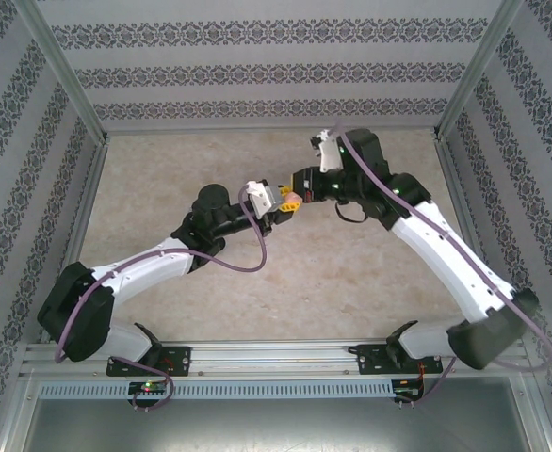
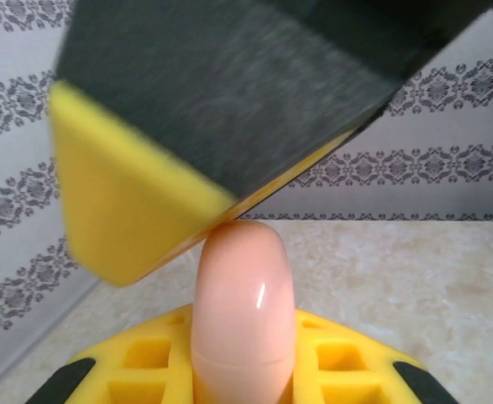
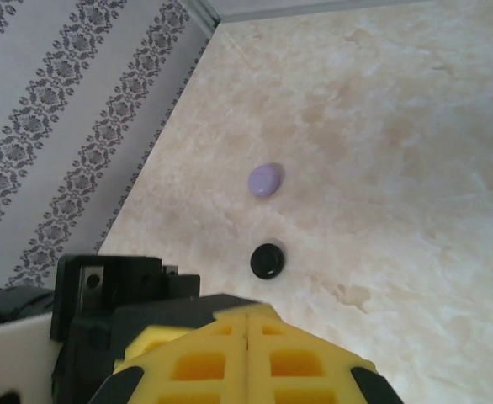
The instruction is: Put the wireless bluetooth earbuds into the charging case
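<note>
Marbled table (image 1: pixel 351 282), with the left arm (image 1: pixel 154 259) and right arm (image 1: pixel 446 250) reaching inward so that their tools meet above its middle. The left gripper (image 1: pixel 281 200) is clamped on a pink charging case (image 2: pixel 242 295), held clear of the table and standing edge-up between its yellow fingers. The right gripper (image 3: pixel 246 324) has its fingers pressed flat together with nothing between them, and its yellow pad (image 2: pixel 129 210) touches the case's upper end. A purple case (image 3: pixel 265 180) and a black case (image 3: pixel 267 261) lie closed on the table, near each other. Whether the earbuds sit inside any closed case cannot be told.

Handling: the pink shell looks glossy, rigid and light, so it is probably slippery under a point load. It is best gripped across its broad faces, on the body side of the seam, leaving the lid free.
</note>
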Tool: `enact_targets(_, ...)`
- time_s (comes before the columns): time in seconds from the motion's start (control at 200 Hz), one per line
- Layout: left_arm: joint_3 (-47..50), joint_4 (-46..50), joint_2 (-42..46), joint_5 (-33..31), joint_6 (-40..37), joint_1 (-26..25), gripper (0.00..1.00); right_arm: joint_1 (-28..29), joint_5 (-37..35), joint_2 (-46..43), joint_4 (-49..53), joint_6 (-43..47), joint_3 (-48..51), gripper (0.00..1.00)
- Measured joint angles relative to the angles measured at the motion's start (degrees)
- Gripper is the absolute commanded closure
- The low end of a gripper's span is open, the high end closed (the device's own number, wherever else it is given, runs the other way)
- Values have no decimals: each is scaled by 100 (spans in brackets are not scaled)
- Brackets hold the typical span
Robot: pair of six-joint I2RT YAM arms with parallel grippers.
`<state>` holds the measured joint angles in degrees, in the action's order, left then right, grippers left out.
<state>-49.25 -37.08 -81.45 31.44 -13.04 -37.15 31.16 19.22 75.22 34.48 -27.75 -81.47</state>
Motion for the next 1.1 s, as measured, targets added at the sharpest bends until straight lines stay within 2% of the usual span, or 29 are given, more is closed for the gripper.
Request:
enact_targets(0.17,-13,-48,-179,-304,339,33,100,-627,-577,-824,-208,-492,837,88)
enact_targets(0.315,-11,-28,-339,-474,979,186,100,-1040,-962,-1154,-472,-848,1488,80)
enact_targets(0.5,-256,643,-1038,-407,2129,654,100,-1117,-1086,-1298,-605,-1062,2295,65)
enact_targets(0.684,-706,1582,-2048,-166,2955,763,100,-1119,-1130,-1467,-699,-1191,2822,59)
enact_targets(0.934,-1215,2306,-2951,146,3508,765,100,-1158,-1178,-1687,-782,-1281,3088,55)
enact_targets(1.104,-1532,2551,-3338,160,3713,776,93,-1158,-1196,-1707,-820,-1309,3156,51)
